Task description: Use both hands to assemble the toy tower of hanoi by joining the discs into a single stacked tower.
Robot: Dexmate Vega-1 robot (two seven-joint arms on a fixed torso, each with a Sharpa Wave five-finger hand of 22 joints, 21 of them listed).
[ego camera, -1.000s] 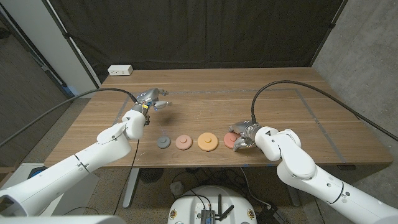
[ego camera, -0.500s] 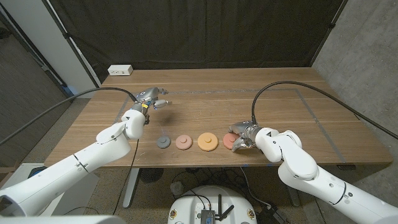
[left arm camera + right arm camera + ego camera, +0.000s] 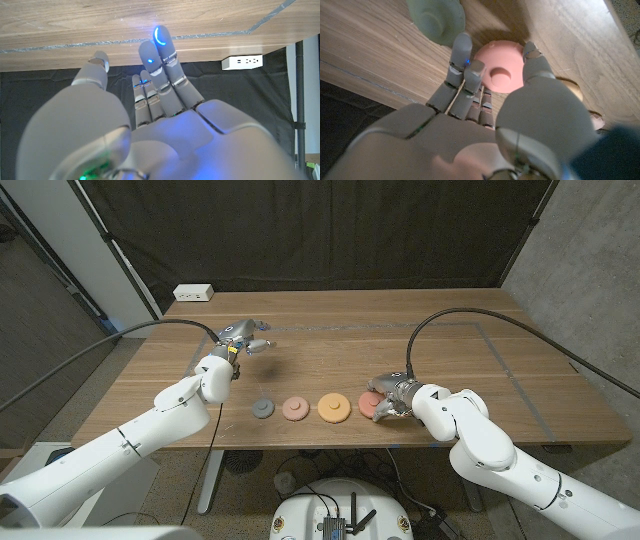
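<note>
Along the table's front edge lies a row of discs: grey (image 3: 262, 409), salmon (image 3: 294, 408), orange (image 3: 333, 408) and a red-pink disc (image 3: 369, 404). My right hand (image 3: 393, 394) is at the red-pink disc (image 3: 501, 70), with its thumb on one side of the rim and its fingers (image 3: 462, 50) on the other, pinching it as it lies on the wood. A pale green disc (image 3: 435, 17) lies just beyond those fingers. My left hand (image 3: 244, 338) hovers over the far left of the table, fingers apart (image 3: 160, 55), holding nothing.
A white power strip (image 3: 193, 293) sits at the table's far left corner. Thin tape lines (image 3: 500, 355) mark a rectangle on the wooden table (image 3: 450, 330). A black curtain hangs behind the table.
Almost nothing differs. My right hand has shifted very slightly at the red-pink disc. The left hand and the other discs stay where they were.
</note>
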